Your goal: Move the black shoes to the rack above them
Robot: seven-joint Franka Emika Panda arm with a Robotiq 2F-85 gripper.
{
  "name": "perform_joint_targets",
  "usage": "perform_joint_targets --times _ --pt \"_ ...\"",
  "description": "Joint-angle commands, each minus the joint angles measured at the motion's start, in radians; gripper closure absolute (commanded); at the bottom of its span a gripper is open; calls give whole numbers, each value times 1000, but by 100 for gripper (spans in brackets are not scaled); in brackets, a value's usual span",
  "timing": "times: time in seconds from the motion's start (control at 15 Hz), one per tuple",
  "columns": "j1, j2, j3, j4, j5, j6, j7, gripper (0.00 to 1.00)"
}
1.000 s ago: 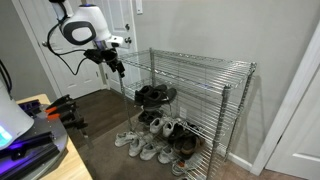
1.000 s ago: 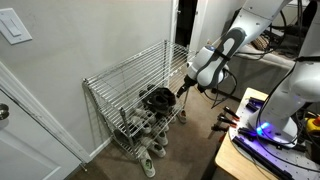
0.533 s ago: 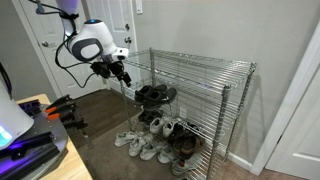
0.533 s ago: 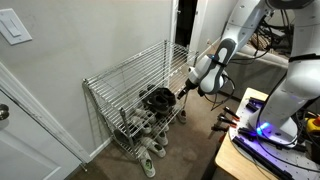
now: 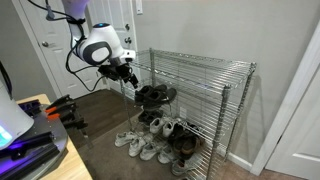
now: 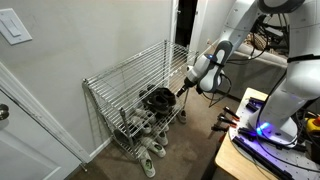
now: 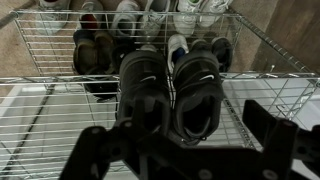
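The black shoes [image 5: 155, 95] sit side by side on the middle wire tier of the chrome shelving unit; they show in both exterior views [image 6: 158, 99]. In the wrist view they fill the centre [image 7: 170, 95], toes away from the camera. My gripper [image 5: 131, 80] hovers just outside the unit's open end, level with the shoes and close to them [image 6: 183, 90]. In the wrist view its two dark fingers are spread apart [image 7: 185, 140] and hold nothing. The rack [image 5: 200, 62], the top wire tier, is bare [image 6: 130, 72].
White and grey sneakers [image 5: 148, 146] lie on the floor and lowest tier, with dark brownish shoes [image 5: 183, 147] among them. A work table with electronics [image 5: 30, 140] stands in the foreground. Walls close in behind the unit, and a white door stands behind the arm.
The arm has moved down and toward the open end of the shelving unit, bringing the gripper closer to the black shoes. The shoes have not moved.
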Motion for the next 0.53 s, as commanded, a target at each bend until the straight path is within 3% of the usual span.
perform_joint_targets --times 0.0,0.2,0.47 --pt "23 -3 -28 1 -43 -3 44 0" --pt "24 -3 -28 1 -43 -3 44 0" --pt "135 86 -99 129 -4 -4 44 0"
